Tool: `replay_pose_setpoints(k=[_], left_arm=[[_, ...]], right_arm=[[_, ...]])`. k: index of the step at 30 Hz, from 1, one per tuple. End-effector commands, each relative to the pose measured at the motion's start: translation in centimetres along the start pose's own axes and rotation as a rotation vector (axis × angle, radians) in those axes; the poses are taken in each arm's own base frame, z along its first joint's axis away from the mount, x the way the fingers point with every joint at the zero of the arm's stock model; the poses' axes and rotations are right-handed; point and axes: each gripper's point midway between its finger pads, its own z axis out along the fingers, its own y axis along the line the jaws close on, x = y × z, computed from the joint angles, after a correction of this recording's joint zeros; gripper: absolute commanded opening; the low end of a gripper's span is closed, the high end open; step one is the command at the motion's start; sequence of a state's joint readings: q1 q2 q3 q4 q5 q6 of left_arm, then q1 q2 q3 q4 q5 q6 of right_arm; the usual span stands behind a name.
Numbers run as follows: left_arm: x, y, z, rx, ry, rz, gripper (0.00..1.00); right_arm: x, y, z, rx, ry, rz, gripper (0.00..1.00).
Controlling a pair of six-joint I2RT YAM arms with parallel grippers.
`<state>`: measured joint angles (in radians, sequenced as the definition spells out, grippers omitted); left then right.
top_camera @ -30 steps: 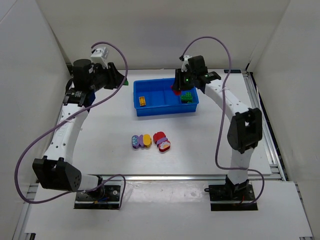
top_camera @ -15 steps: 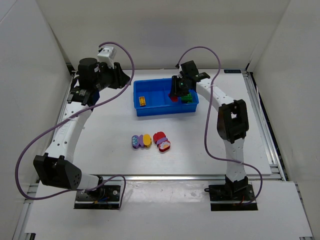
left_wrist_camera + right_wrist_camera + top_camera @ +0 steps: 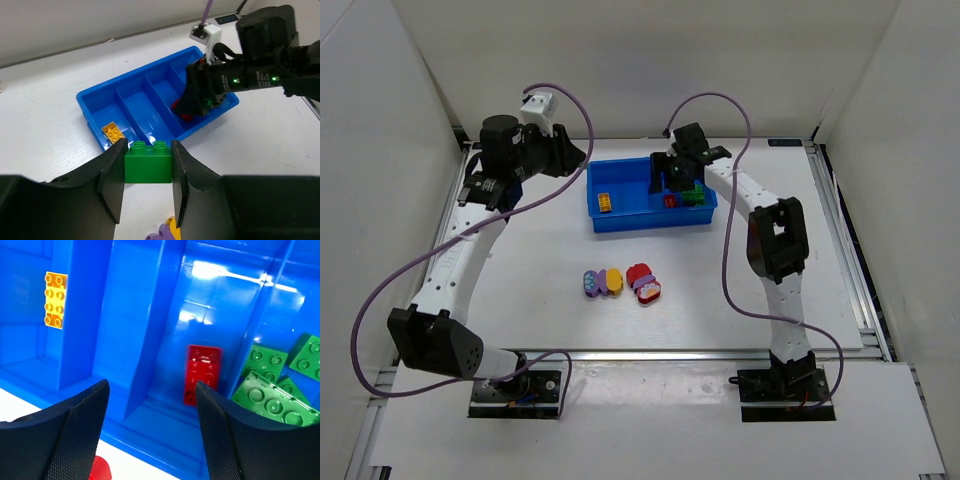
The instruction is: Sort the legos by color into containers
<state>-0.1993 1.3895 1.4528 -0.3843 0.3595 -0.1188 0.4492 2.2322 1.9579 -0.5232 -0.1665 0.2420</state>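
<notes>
Nearest the bases, the loose legos [image 3: 623, 282] lie in a short row mid-table, well apart from both claws.

Beyond them to the left, the left claw [image 3: 148, 159] is clamped on a green lego [image 3: 148, 167]. Its fingers press two opposite sides, across its two-stud width, with the studs facing the tray [image 3: 88, 101].

The tray lies to the right of this claw, with its compartments running side by side, left to right. The orange lego [image 3: 113, 131] sits in the leftmost compartment, closest to the left claw. The next one looks bare. The red lego [image 3: 202, 372] lies flat in the third, its long axis along the compartment. The green pile [image 3: 272, 385] is in the rightmost.

So the held lego belongs at the tray's right end, the end farthest from the left claw.

The right claw [image 3: 150, 390] hangs over that end with its jaws apart and nothing between them, just above the red lego. I judge the left arm must cross the whole tray, with the right claw in its path.
</notes>
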Motion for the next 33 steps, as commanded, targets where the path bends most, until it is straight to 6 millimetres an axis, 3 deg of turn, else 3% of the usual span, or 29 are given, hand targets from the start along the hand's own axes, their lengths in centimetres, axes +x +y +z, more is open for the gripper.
replay_pose_setpoints(k=[1, 2, 4, 5, 6, 8, 9, 10, 11, 12, 13, 15, 16, 17, 19, 21, 24, 25, 26, 33], left_arm=[[-0.8, -2.0, 0.3, 0.097, -0.023, 0.025, 0.10], [-0.6, -2.3, 0.7, 0.126, -0.015, 0.018, 0.10], [-0.6, -3.9, 1.2, 0.212, 0.002, -0.018, 0.10], [0.2, -4.0, 2.1, 0.240, 0.031, -0.042, 0.10], [-0.3, -4.6, 2.4, 0.272, 0.029, -0.048, 0.10], [0.2, -5.8, 3.1, 0.352, 0.059, -0.088, 0.10], [1.1, -5.6, 4.4, 0.367, 0.089, -0.110, 0.10], [0.5, -6.3, 4.9, 0.391, 0.084, -0.110, 0.10], [0.6, -6.6, 5.4, 0.406, 0.095, -0.130, 0.10], [1.5, -6.4, 6.9, 0.413, 0.118, -0.146, 0.10], [0.9, -6.9, 7.6, 0.430, 0.109, -0.138, 0.10], [1.2, -7.4, 9.1, 0.450, 0.123, -0.149, 0.10], [2.5, -7.3, 10.8, 0.455, 0.157, -0.167, 0.10], [1.6, -8.3, 11.4, 0.482, 0.142, -0.152, 0.10], [3.3, -8.5, 13.9, 0.476, 0.175, -0.163, 0.10], [3.0, -9.9, 15.4, 0.493, 0.158, -0.133, 0.10], [3.8, -11.5, 18.2, 0.508, 0.148, -0.082, 0.10], [5.6, -11.3, 19.8, 0.499, 0.177, -0.084, 0.10], [4.8, -12.6, 20.3, 0.516, 0.154, -0.058, 0.10], [8.5, -13.9, 25.8, 0.522, 0.116, 0.017, 0.10]], right_arm=[[-3.9, 2.1, -2.7, -0.023, -0.129, -0.074, 0.73], [-5.2, 3.2, -4.8, -0.034, -0.178, -0.106, 0.73], [-6.4, 4.3, -7.1, -0.050, -0.242, -0.137, 0.73], [-7.3, 5.1, -9.7, -0.059, -0.292, -0.165, 0.74], [-8.0, 5.5, -11.1, -0.062, -0.327, -0.191, 0.74], [-8.3, 5.2, -13.3, -0.032, -0.362, -0.232, 0.74], [-8.9, 5.3, -15.7, -0.012, -0.406, -0.284, 0.74], [-9.0, 5.0, -16.7, 0.009, -0.420, -0.305, 0.75], [-8.3, 3.7, -17.0, 0.048, -0.412, -0.302, 0.76], [-8.5, 3.0, -18.9, 0.083, -0.439, -0.362, 0.76], [-8.1, 2.2, -19.6, 0.113, -0.439, -0.375, 0.78], [-6.3, -0.7, -19.9, 0.174, -0.403, -0.378, 0.78], [-6.2, -1.2, -21.5, 0.189, -0.424, -0.379, 0.78], [-4.9, -3.4, -21.6, 0.200, -0.389, -0.346, 0.78], [-3.9, -4.5, -22.8, 0.185, -0.371, -0.315, 0.78], [-2.5, -6.9, -23.0, 0.205, -0.334, -0.235, 0.75], [-0.7, -8.6, -23.4, 0.181, -0.308, -0.132, 0.75], [-0.2, -8.5, -23.2, 0.162, -0.298, -0.118, 0.75], [0.0, -8.8, -23.3, 0.165, -0.294, -0.107, 0.75], [0.7, -9.6, -23.7, 0.155, -0.296, -0.082, 0.76]])
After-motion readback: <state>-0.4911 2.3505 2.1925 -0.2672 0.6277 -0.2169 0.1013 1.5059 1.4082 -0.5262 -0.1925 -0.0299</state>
